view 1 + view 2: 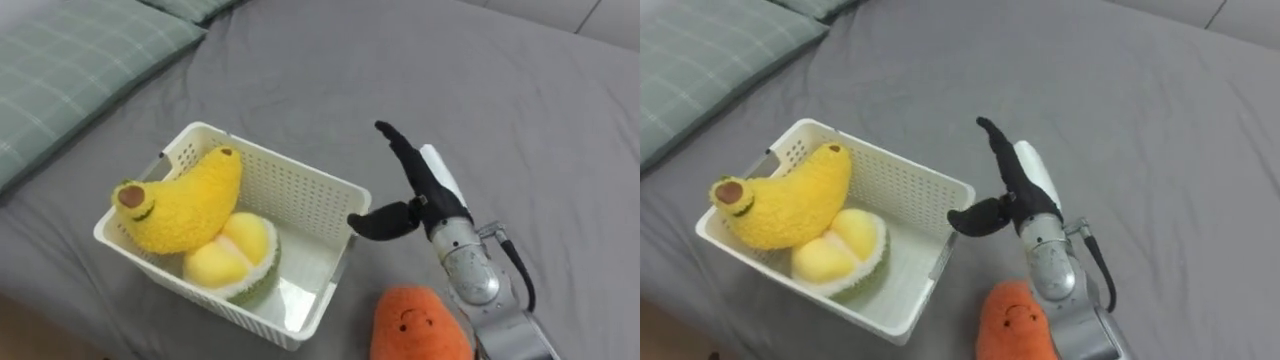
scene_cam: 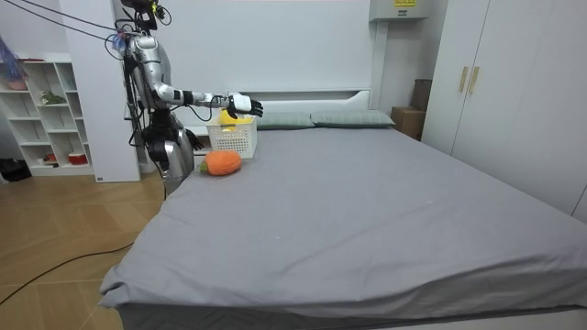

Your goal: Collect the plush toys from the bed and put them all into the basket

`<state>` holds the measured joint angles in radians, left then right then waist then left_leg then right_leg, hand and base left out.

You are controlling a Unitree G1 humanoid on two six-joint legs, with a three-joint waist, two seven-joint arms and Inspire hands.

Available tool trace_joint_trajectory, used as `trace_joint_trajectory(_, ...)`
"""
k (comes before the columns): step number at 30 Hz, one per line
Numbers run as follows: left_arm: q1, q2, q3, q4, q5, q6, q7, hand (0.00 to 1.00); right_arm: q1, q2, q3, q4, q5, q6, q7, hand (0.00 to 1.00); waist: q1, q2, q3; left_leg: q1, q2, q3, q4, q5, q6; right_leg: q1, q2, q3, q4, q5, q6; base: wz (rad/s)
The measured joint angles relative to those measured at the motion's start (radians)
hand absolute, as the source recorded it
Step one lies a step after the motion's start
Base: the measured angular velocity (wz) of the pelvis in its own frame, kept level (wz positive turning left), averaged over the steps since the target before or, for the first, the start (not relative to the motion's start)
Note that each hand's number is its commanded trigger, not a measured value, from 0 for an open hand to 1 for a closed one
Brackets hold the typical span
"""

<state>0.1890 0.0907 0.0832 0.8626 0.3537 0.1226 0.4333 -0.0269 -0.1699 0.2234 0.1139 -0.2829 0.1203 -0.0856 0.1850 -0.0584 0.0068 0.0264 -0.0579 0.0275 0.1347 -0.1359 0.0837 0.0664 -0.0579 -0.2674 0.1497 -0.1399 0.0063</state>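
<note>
A white slotted basket (image 1: pixel 300 190) sits on the grey bed (image 1: pixel 420 70) and holds a yellow banana plush (image 1: pixel 185 200) and a yellow-and-green durian plush (image 1: pixel 235 255). My right hand (image 1: pixel 420 190) hovers just right of the basket's far right corner, open, fingers straight and thumb pointing toward the rim, holding nothing. An orange carrot plush (image 1: pixel 420 325) with a small face lies on the bed below that hand, beside my forearm. In the room view I stand at the bed's corner with the right hand (image 2: pixel 243 105) held out over the basket (image 2: pixel 231 137) and the carrot plush (image 2: pixel 222 162).
Green checked pillows (image 1: pixel 70 80) lie at the head of the bed, left of the basket. White wardrobes (image 2: pixel 514 92) stand along the room view's right, and a white shelf unit (image 2: pixel 41 115) along its left. Wide bare bedspread stretches beyond the hand.
</note>
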Motion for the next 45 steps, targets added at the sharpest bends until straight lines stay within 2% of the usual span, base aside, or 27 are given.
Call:
trace_joint_trajectory(3, 0.023, 0.000, 0.013, 0.000, -0.004, -0.001, 0.015, 0.00, 0.053, -0.002, -0.047, 0.042, 0.002, 0.000, -0.018, 0.00, -0.040, 0.007, -0.0053, 0.007, 0.003, 0.019, -0.001, 0.000, 0.000, 0.003, 0.002, 0.021, 0.002, 0.000, 0.000, -0.15)
trace_joint_trajectory(6, 0.044, 0.000, 0.021, 0.000, -0.012, -0.010, 0.023, 0.00, 0.136, -0.019, -0.064, 0.056, 0.000, -0.005, -0.028, 0.00, -0.054, 0.011, -0.0053, 0.019, 0.009, 0.039, -0.003, -0.006, -0.002, 0.007, 0.008, 0.041, 0.004, 0.001, -0.001, -0.21)
trace_joint_trajectory(10, 0.046, -0.002, 0.031, 0.023, -0.012, -0.020, 0.024, 0.00, 0.193, -0.025, -0.088, 0.186, -0.005, -0.010, -0.020, 0.00, -0.072, 0.009, -0.0072, 0.019, 0.011, 0.044, -0.001, -0.013, -0.004, 0.006, 0.011, 0.052, 0.007, 0.002, -0.003, -0.11)
trace_joint_trajectory(16, 0.048, -0.001, 0.028, 0.021, -0.012, -0.020, 0.032, 0.00, 0.209, -0.023, -0.080, 0.305, -0.005, -0.016, 0.006, 0.00, -0.075, 0.007, -0.0073, 0.019, 0.011, 0.049, 0.000, -0.013, -0.003, 0.004, 0.010, 0.056, 0.009, 0.002, -0.003, -0.02)
trace_joint_trajectory(21, 0.046, -0.002, 0.009, 0.020, -0.012, -0.021, 0.033, 0.00, 0.213, -0.021, -0.044, 0.316, -0.047, -0.017, 0.047, 0.00, -0.076, 0.005, -0.0062, 0.018, 0.011, 0.048, -0.001, -0.013, -0.003, 0.005, 0.012, 0.056, 0.005, 0.003, -0.003, 0.01)
trace_joint_trajectory(25, 0.043, -0.005, 0.008, 0.020, -0.011, -0.021, 0.034, 0.00, 0.209, 0.010, -0.031, 0.373, -0.088, -0.024, 0.074, 0.00, -0.075, -0.002, -0.0060, 0.012, 0.010, 0.035, 0.001, -0.016, -0.003, 0.005, 0.012, 0.045, 0.001, 0.003, -0.003, 0.08)
trace_joint_trajectory(26, 0.043, -0.004, 0.002, 0.020, -0.012, -0.020, 0.034, 0.00, 0.209, 0.012, -0.022, 0.392, -0.097, -0.024, 0.083, 0.07, -0.074, -0.001, -0.0056, 0.008, 0.008, 0.029, 0.003, -0.017, -0.003, 0.004, 0.011, 0.043, 0.001, 0.003, -0.003, 0.11)
trace_joint_trajectory(28, 0.043, -0.003, -0.011, 0.020, -0.011, -0.020, 0.034, 0.00, 0.209, 0.016, -0.008, 0.419, -0.115, -0.023, 0.101, 1.00, -0.074, 0.000, -0.0056, 0.002, 0.008, 0.023, 0.004, -0.017, -0.002, 0.001, 0.011, 0.038, 0.000, 0.003, -0.002, 0.10)
trace_joint_trajectory(36, 0.038, -0.005, -0.032, 0.020, -0.012, -0.020, 0.021, 0.00, 0.209, 0.022, 0.030, 0.465, -0.129, -0.017, 0.176, 1.00, -0.071, 0.004, -0.0044, -0.009, 0.010, 0.013, 0.018, -0.025, -0.004, 0.000, 0.013, 0.029, 0.000, 0.003, -0.002, 0.03)
trace_joint_trajectory(45, 0.038, -0.006, -0.057, 0.011, -0.037, -0.020, -0.011, 0.00, 0.201, 0.027, 0.030, 0.477, -0.160, -0.009, 0.173, 1.00, -0.068, 0.012, -0.0036, -0.014, 0.009, 0.011, 0.027, -0.026, -0.003, 0.001, 0.012, 0.030, 0.000, 0.003, -0.002, 0.00)
